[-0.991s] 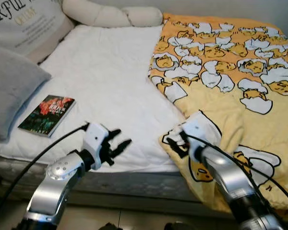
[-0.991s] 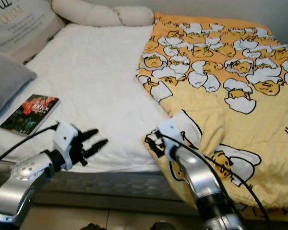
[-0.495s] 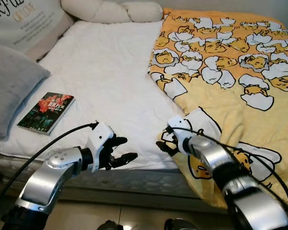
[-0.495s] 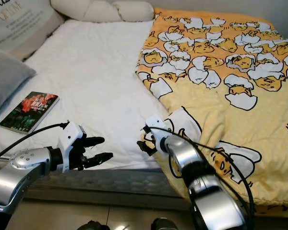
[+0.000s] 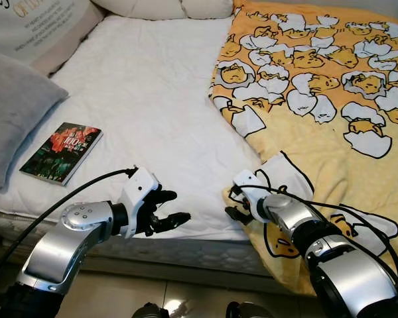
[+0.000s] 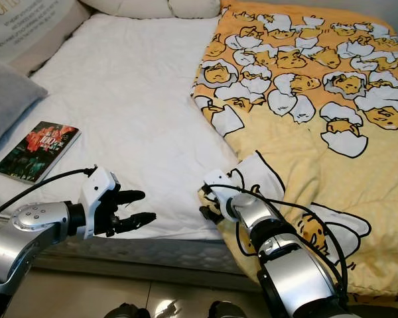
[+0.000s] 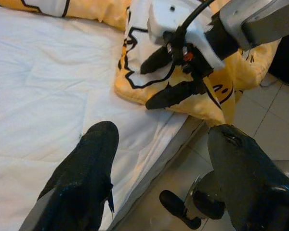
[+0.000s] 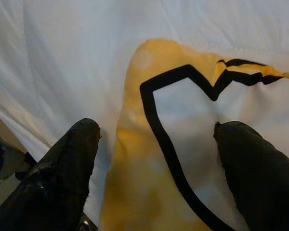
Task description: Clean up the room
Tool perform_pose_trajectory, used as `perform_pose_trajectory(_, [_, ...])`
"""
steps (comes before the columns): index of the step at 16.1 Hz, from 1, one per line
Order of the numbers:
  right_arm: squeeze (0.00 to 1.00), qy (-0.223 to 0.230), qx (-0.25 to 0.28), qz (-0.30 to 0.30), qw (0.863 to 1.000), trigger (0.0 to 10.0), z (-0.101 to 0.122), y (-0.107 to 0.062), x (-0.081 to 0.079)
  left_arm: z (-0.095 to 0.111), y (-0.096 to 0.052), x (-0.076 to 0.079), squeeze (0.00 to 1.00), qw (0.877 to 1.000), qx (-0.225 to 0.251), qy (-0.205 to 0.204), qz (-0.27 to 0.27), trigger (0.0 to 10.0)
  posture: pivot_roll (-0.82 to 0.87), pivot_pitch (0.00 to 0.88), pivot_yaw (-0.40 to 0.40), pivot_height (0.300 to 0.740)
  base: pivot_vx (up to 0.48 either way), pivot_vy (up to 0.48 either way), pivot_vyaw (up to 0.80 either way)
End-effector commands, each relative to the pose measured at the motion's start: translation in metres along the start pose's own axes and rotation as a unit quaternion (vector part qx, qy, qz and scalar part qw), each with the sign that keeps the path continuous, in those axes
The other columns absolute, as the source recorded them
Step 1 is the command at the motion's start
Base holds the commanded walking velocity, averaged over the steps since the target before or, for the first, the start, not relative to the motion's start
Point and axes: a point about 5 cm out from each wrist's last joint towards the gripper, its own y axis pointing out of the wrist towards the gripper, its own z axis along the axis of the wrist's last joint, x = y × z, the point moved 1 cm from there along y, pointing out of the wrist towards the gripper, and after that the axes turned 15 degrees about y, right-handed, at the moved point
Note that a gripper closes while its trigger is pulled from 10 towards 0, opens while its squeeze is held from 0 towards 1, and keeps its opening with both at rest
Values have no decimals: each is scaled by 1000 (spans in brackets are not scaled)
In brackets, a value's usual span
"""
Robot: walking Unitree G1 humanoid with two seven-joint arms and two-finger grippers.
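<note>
A yellow blanket (image 5: 318, 99) printed with egg cartoons covers the right half of the bed, and its near corner (image 5: 278, 169) hangs over the front edge. My right gripper (image 5: 231, 203) is open at that corner; in the right wrist view the fingers (image 8: 62, 163) straddle the yellow fabric (image 8: 168, 144) without closing on it. Left of it, my left gripper (image 5: 176, 207) hovers open and empty over the front edge of the white mattress (image 5: 152, 86), pointing towards the right gripper (image 7: 164, 79). A book (image 5: 61, 151) with a dark red cover lies flat on the sheet at the left.
A grey pillow (image 5: 13, 112) lies at the bed's left edge, with a printed cushion (image 5: 46, 23) behind it. A long cream cushion (image 5: 166, 6) lies along the head. Glossy floor tiles (image 5: 186, 298) show below the mattress edge.
The camera has tipped down slightly. My left gripper turned and now points right along the mattress edge. My right gripper lowered to the blanket's near corner.
</note>
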Motion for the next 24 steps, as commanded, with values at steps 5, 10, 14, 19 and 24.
perform_pose_trajectory(5, [0, 8, 5, 0, 1000, 0, -1, 1, 0, 2, -1, 2, 0, 1000, -1, 2, -11, 10000, 1, 68, 15, 740, 0, 0, 0])
perform_pose_trajectory(10, [0, 16, 9, -3, 1000, 0, -2, 1, 0, 2, 0, 2, 0, 1000, -3, 4, -16, 10000, -2, 65, 26, 740, 0, 0, 0])
perform_pose_trajectory(14, [0, 20, 13, -3, 1000, 0, -1, 1, 0, 3, 1, 1, 0, 1000, -2, 4, -15, 10000, -1, 66, 26, 740, 0, 0, 0])
perform_pose_trajectory(19, [0, 26, 16, 3, 1000, 0, -3, 2, -1, 2, 1, 1, 0, 1000, -3, 3, -13, 10000, -2, 66, 27, 740, 0, 0, 0])
perform_pose_trajectory(24, [0, 34, 17, 4, 999, 0, -4, 2, -1, 1, 0, 1, 0, 1000, -5, 0, -14, 10000, -3, 67, 27, 740, 0, 0, 0])
